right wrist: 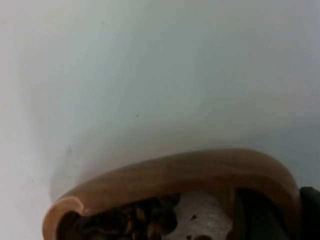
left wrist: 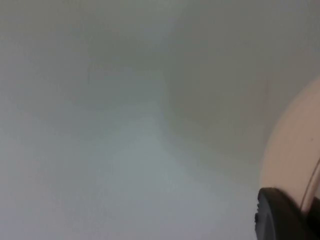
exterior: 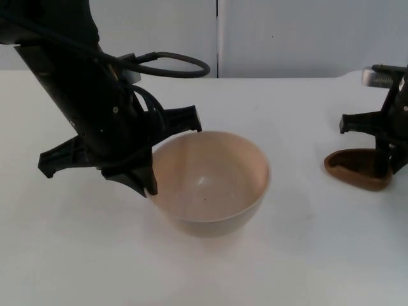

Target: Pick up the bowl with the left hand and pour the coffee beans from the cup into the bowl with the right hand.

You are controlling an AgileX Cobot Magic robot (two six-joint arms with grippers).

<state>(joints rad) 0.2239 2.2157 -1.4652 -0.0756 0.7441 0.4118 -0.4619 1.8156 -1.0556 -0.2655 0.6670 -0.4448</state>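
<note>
A beige bowl (exterior: 213,182) stands mid-table, its inside bare. My left gripper (exterior: 150,187) is at the bowl's left rim, shut on that rim with one finger inside and one outside. In the left wrist view the bowl's outer wall (left wrist: 292,150) curves past a black fingertip (left wrist: 280,217). At the table's right edge sits a brown wooden cup (exterior: 354,169). My right gripper (exterior: 389,166) is shut on its right wall, one finger reaching down inside. In the right wrist view the cup's rim (right wrist: 190,170) arcs over dark coffee beans (right wrist: 130,220), with a fingertip (right wrist: 260,220) inside the cup.
The white table (exterior: 299,255) lies bare in front of the bowl and between bowl and cup. The grey partition wall (exterior: 287,38) closes off the back edge.
</note>
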